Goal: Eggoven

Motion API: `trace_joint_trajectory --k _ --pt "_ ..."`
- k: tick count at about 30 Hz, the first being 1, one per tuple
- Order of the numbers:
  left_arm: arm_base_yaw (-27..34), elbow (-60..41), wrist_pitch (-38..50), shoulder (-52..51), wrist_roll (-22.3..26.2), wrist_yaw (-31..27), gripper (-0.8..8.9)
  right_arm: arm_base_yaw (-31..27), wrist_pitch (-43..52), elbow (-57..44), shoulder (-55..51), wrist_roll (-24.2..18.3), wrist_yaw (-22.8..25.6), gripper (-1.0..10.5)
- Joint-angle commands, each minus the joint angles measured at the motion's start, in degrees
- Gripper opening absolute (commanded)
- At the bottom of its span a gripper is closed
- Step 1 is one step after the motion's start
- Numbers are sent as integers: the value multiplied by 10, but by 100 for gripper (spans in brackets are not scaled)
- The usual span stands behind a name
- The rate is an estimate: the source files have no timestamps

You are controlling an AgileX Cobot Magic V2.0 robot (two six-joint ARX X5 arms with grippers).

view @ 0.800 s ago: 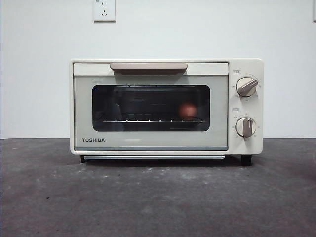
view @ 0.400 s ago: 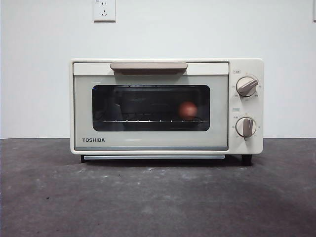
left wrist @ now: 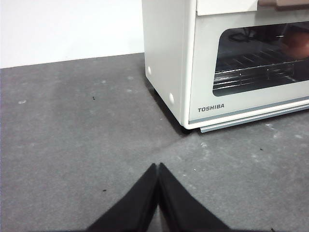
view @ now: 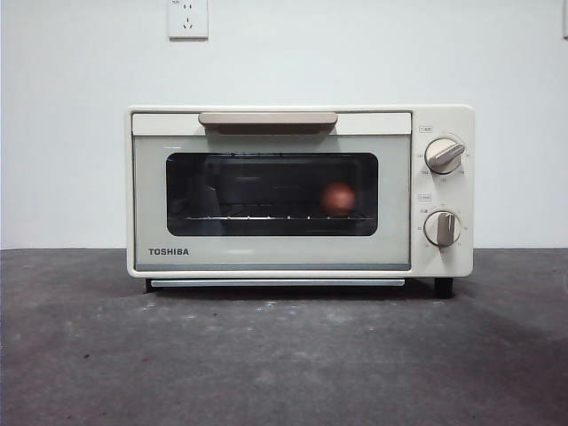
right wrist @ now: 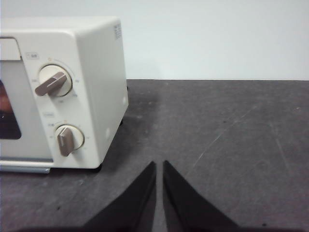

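The oven [view: 300, 193] stands on the table [view: 284, 355], door shut. The egg [view: 338, 197] sits inside on the wire rack [view: 266, 216], at about 3 o'clock within the window [view: 272, 193], seen through dark glass.

Left pincer [left wrist: 158, 166]: clenched, jaws meeting at the tips, holding nothing, low over the table off the oven's left front corner. Right pincer [right wrist: 159, 164]: jaws nearly together with a thin gap, holding nothing, off the oven's right side near the two knobs [right wrist: 53, 82].

Handling, as judged: the egg is light, smooth, round and fragile; it is liable to roll on the rack bars and slip under a hard squeeze. Take it across its middle with light pressure. The door is stiff and hinged; the handle [view: 267, 119] along its top edge is the place to grip.

Obscured: tinted glass dims the egg's outline and its contact with the rack cannot be confirmed. Both wrist views cut the egg off at the frame edge. Knob markings are too small to read. The oven's rear is hidden.
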Motion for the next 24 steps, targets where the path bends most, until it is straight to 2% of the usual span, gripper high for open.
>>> trace_joint_trajectory --k 1,6,24 --pt "1 -16 3 -1 -3 0 8 0 -14 -6 -8 0 -1 5" --pt "1 -16 3 -1 -3 0 8 0 -77 -5 -8 2 -1 5" --pt "1 -16 3 -1 -3 0 8 0 -32 -4 -8 2 1 5"
